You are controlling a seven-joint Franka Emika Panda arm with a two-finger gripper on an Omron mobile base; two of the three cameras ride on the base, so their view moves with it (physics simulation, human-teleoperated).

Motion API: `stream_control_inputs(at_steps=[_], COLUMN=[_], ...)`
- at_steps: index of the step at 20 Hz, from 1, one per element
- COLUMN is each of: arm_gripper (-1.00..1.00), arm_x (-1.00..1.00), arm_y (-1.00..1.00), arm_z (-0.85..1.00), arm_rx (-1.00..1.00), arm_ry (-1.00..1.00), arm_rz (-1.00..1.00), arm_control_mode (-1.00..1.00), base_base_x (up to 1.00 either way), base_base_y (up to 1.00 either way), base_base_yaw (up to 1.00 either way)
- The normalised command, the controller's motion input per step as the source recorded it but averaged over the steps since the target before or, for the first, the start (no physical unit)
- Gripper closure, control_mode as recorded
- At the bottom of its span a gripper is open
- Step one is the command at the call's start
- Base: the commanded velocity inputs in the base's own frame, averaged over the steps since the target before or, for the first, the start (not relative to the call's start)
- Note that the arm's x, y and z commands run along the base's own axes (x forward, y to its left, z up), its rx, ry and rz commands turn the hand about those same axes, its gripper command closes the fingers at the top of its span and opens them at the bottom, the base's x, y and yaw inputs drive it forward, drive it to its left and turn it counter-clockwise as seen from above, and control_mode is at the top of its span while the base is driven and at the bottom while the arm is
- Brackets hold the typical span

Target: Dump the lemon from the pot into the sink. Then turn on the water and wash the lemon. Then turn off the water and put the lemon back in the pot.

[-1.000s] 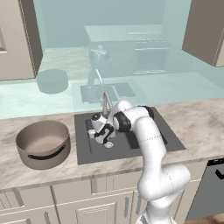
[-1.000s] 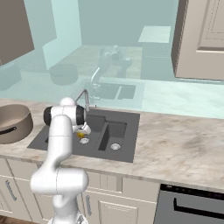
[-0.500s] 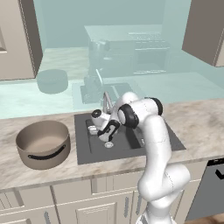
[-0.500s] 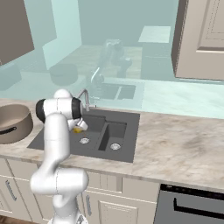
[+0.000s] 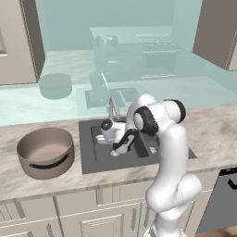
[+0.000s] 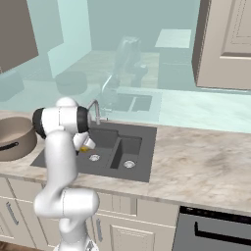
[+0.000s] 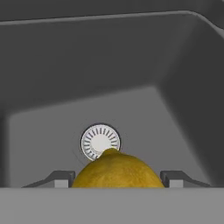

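Lemon (image 7: 115,169) sat between the two dark fingertips of the gripper (image 7: 117,179) in the hand view, the jaws standing fairly wide with a tip close against each flank of the fruit, so it looked held, though whether the pads truly pressed on it could not be told for sure. It hung low inside the larger basin of the sink (image 5: 88,139), just over the round silver drain (image 7: 100,142), and showed as a yellow spot at the gripper (image 5: 115,147) in the left base view and beside the arm in the right base view (image 6: 84,148). Judged from this, the washing was done or nearly so and the step in hand was lifting the lemon out; no water could be seen at the faucet (image 5: 112,105). The next move probably called for a straight rise clear of the basin wall, then a swing across the counter (image 5: 18,185) to the pot (image 5: 45,152), which stood upright beside the sink. The lemon was smooth, rounded and slightly nubbed at one end, likely to slip. The sink was matte dark grey with flat walls; the pot was wide taupe metal with a dark handle; the counter was mottled stone.
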Motion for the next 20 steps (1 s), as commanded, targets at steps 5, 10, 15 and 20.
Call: stream_control_inputs(at_steps=[5,10,15,20], arm_gripper=[1.0,1.0,1.0,1.0], arm_x=[-0.43,-0.51,-0.62,-0.49], arm_y=[0.03,0.12,0.11,0.2], arm_z=[0.79,0.61,0.77,0.97], arm_rx=[0.0,0.0,0.0,0.0], arm_ry=[-0.07,-0.06,-0.06,-0.01], arm_rz=[0.0,0.0,0.0,0.0], arm_control_mode=[-1.0,-1.0,-1.0,-1.0], base_base_x=[0.0,0.0,0.0,0.0], base_base_y=[0.0,0.0,0.0,0.0], base_base_yaw=[0.0,0.0,0.0,0.0])
